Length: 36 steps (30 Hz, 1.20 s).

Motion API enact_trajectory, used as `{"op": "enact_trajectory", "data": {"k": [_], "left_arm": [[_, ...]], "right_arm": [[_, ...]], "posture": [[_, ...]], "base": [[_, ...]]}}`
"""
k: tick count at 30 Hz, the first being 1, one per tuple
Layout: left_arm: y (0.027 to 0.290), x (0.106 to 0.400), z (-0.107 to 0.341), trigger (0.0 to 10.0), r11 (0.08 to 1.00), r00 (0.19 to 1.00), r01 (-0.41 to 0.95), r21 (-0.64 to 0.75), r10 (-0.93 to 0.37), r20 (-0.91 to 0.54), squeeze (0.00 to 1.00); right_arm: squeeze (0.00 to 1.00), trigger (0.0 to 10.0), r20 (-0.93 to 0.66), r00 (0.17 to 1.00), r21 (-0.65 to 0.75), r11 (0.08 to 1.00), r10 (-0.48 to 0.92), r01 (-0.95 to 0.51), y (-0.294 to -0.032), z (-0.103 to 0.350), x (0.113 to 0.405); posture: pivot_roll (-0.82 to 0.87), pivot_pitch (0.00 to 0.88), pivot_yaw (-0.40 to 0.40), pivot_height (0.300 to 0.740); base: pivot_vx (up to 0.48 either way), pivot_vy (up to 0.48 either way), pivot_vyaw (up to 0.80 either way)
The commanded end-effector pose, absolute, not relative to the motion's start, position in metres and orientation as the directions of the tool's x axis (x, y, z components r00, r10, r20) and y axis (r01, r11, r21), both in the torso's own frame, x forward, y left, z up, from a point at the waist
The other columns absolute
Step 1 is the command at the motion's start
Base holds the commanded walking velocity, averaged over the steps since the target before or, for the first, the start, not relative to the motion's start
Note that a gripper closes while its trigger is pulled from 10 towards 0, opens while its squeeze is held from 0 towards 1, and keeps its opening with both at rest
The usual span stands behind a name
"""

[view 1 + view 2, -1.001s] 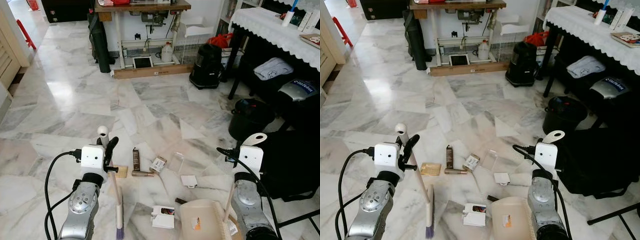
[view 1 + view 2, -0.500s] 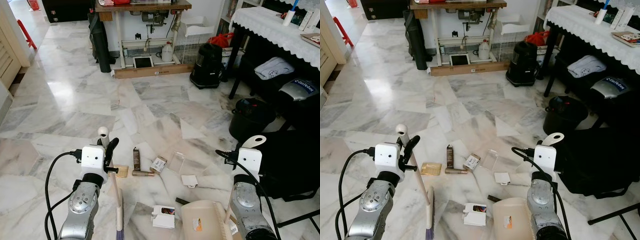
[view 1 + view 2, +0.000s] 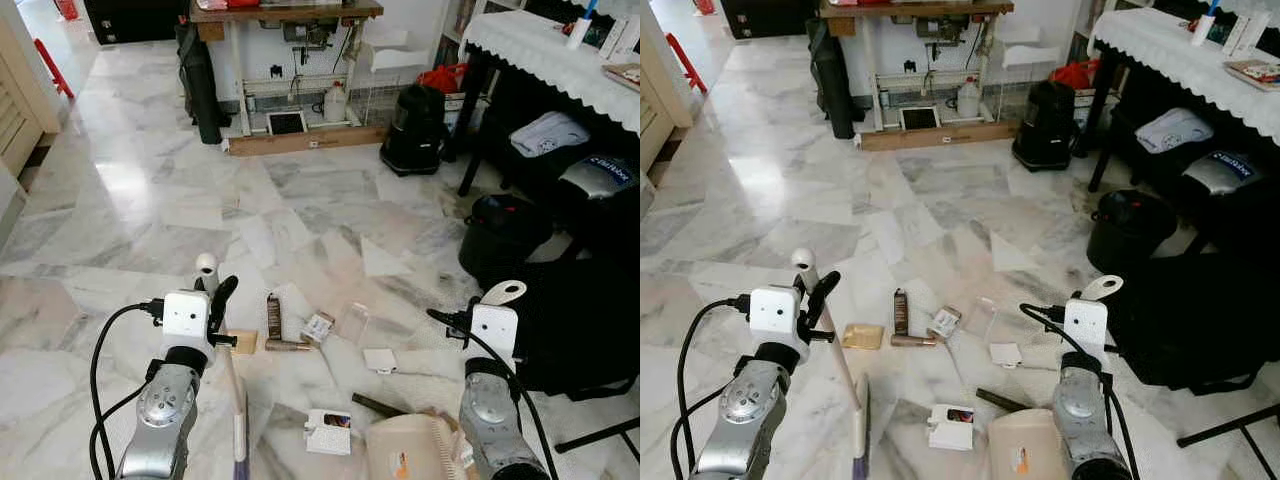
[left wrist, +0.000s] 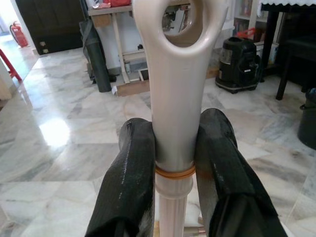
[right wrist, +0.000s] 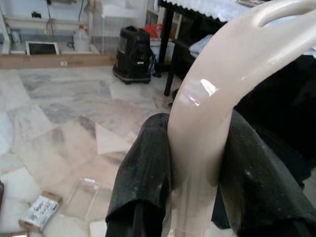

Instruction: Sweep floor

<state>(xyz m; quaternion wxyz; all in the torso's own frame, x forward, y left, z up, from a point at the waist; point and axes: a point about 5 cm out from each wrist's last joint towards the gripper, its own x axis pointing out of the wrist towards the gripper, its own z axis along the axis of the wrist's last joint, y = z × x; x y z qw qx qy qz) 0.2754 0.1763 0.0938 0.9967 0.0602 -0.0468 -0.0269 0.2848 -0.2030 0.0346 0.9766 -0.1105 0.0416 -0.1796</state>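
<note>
At lower left of the head view, the robot's left hand (image 3: 213, 300) grips the cream handle of a broom (image 3: 237, 420), its two black fingers (image 4: 129, 182) pressed against either side of the shaft just below the looped end. The broom slants down to the bottom edge of the frame, its purple bristles resting on the marble floor (image 3: 130, 200).

At lower right, the right hand (image 3: 478, 308) is clenched on the curved cream handle of a dustpan (image 3: 412, 447), whose tray sits on the floor at the bottom of the frame, just beside a dark stick-like piece (image 3: 378, 404).

Litter lies scattered between the two arms in the lower centre: a brown tube (image 3: 273, 315), a gold-coloured tube (image 3: 287, 346) lying across its foot, a tan square packet (image 3: 242, 342) beside the broom shaft, a small printed box (image 3: 318, 327), a clear plastic piece (image 3: 351, 322), a white card (image 3: 380, 360) and a white box (image 3: 328, 432) near the dustpan.

Further out, a black vacuum cleaner (image 3: 417, 118) stands at upper right beside a tabletop draped in a white lace cloth (image 3: 540, 50), and a workbench (image 3: 285, 12) crosses the top of the frame.
</note>
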Motion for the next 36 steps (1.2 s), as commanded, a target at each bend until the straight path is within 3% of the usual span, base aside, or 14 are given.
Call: {"op": "enact_trajectory", "data": {"k": [1,36], "left_arm": [[0.177,0.280,0.106,10.0,0.993,0.989,0.047,0.113,-0.062,0.136,0.00],[0.183,0.284,0.113,10.0,0.991,0.988,0.068,0.111,-0.083,0.128,0.00]], "right_arm": [[0.00,10.0,-0.014,0.935,-0.237,0.910,-0.354,0.341,-0.202,0.038,0.287],[0.00,10.0,0.041,0.920,-0.207,0.897,-0.391,0.390,-0.189,0.038,0.288]], "posture": [[0.10,0.063,-0.014,0.740],[0.15,0.092,0.017,0.740]], "base": [[0.000,0.000,0.00],[0.000,0.000,0.00]]}}
